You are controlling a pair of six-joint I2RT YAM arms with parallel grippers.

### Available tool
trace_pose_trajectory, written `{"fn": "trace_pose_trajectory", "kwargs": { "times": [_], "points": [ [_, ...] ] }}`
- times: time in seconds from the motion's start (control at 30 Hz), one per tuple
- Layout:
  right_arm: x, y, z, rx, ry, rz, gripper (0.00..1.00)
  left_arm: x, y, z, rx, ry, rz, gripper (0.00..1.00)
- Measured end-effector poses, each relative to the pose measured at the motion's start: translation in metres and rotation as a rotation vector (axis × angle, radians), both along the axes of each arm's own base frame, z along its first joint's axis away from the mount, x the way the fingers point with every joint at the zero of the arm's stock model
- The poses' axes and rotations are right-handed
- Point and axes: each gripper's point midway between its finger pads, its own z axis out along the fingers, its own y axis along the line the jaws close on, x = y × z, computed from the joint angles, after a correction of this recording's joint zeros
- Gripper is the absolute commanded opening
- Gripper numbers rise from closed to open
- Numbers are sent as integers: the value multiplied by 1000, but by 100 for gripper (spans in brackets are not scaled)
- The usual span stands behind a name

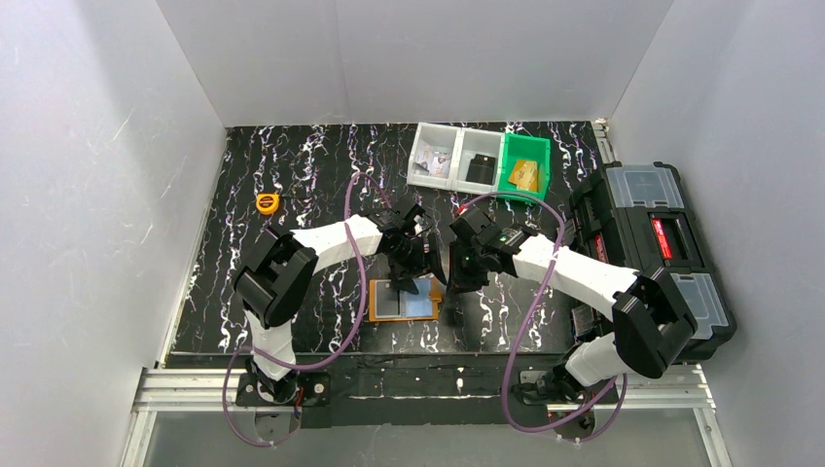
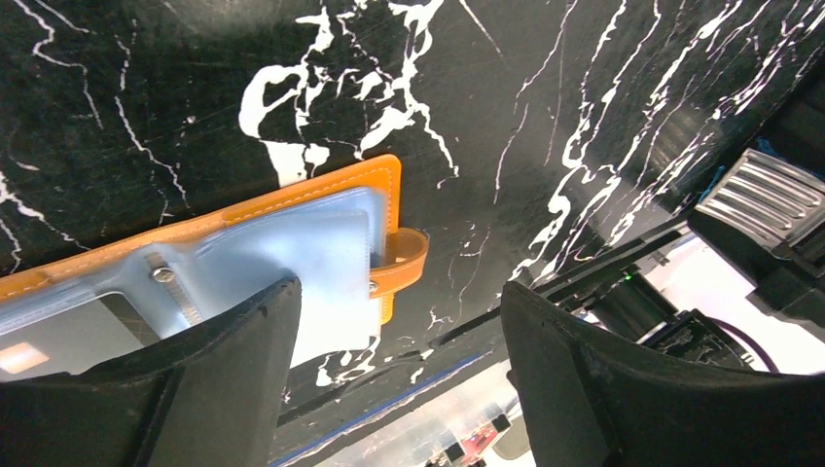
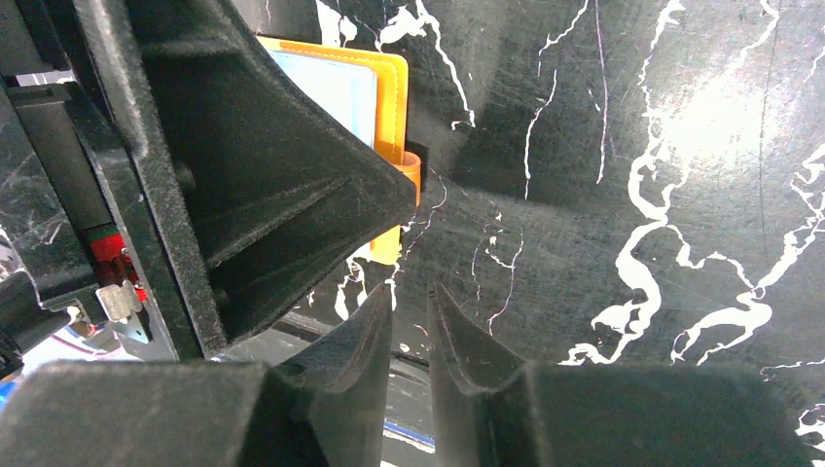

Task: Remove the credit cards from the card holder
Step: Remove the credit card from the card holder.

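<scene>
Near the lower centre of the overhead view, the orange card holder (image 1: 387,307) lies open on the black marbled table (image 1: 292,175), pale blue credit cards (image 2: 321,258) in its clear pockets. Left gripper (image 2: 399,302) is spread wide over it; right gripper (image 3: 411,297), just beside its tab (image 2: 409,258), is pinched almost together on nothing

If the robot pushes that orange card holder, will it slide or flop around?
It would probably slide rather than roll, since the card holder lies flat and open on the smooth marbled table. Its clear pockets look thin and bendy, so lifted by one edge it would likely flop. Being thin, it is probably light.
</scene>
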Motion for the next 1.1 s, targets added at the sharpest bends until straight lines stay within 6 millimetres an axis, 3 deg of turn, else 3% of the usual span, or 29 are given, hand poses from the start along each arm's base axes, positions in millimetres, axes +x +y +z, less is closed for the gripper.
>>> {"fn": "trace_pose_trajectory", "kwargs": {
  "times": [0.4,0.6,0.9,1.1],
  "points": [
    [-2,2,0,13,8,3,34,4,-14,8,-71,7,19,82],
    [-4,1,4,28,3,2,37,2,-12,8,-61,10,19,83],
    [-4,12,9,84,12,4,40,8,19,32,-4,-57,31,84],
    [-6,31,13,158,46,27,40,17,57,51,62,-133,64,75]
  ]
}}
